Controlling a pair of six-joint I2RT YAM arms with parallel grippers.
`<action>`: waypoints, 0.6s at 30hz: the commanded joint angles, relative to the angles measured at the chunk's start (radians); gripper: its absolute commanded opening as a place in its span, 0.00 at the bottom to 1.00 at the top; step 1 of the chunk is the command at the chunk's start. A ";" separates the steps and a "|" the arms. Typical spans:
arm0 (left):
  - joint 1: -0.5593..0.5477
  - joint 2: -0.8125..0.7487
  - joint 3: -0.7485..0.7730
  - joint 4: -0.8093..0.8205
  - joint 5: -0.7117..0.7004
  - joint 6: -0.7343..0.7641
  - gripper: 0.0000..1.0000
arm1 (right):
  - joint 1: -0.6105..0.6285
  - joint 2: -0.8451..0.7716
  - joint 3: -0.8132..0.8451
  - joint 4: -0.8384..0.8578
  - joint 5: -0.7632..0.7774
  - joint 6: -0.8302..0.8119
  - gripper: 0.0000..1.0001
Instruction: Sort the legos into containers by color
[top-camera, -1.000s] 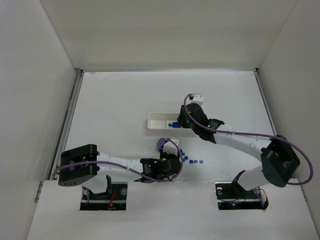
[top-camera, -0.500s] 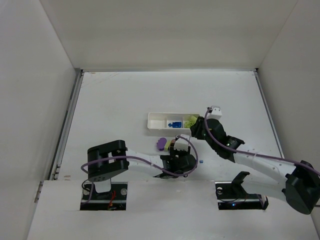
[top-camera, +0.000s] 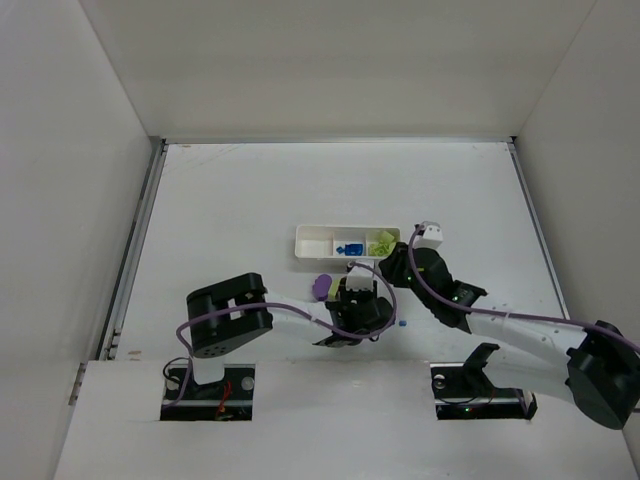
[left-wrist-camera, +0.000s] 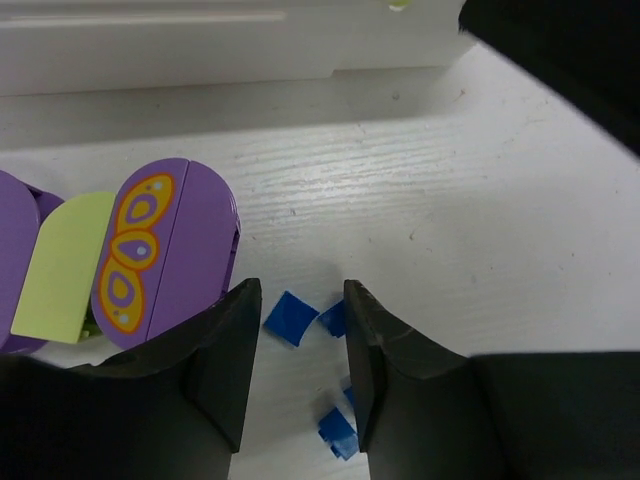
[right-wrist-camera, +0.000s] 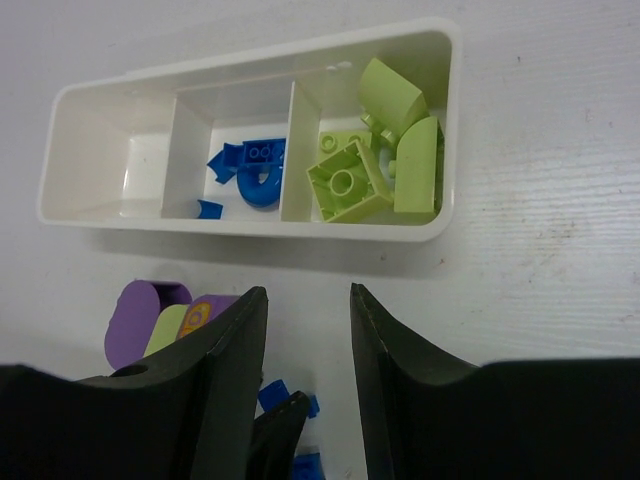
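The left fingers stand parted, low over the bench, and grip nothing. Two tiny loose dark-blue bricks lie side by side in the gap between their tips, and a third lies further back between the fingers. I cannot tell whether either finger touches a brick. Just outside the finger on the left of that wrist view lies the rounded purple piece, with an orange butterfly print on its face. A pale yellow-green piece is pressed against its outer side. Straight ahead of the fingertips runs the long wall of the white tray.

The right fingers are parted too, with bare bench between their very tips and small blue bricks showing further back in the gap. Just beyond those tips the tray lies crosswise, split by thin dividers into three compartments. The one ahead and to the right of the fingers holds the yellow-green blocks, piled together. The middle one, ahead and a little left, holds the sorted blue bricks.

From above, both sets of fingers sit close together by the tray's near wall. A lone blue brick lies on the bench behind the right fingers, apart from them.
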 joint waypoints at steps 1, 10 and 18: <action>0.016 0.020 0.010 -0.004 0.014 -0.012 0.33 | 0.011 0.016 -0.005 0.089 -0.004 0.016 0.45; -0.001 -0.006 -0.030 -0.004 0.008 -0.033 0.27 | 0.011 0.004 -0.023 0.092 -0.006 0.016 0.45; -0.021 -0.068 -0.060 -0.011 -0.008 -0.033 0.37 | 0.007 0.003 -0.026 0.092 -0.012 0.016 0.45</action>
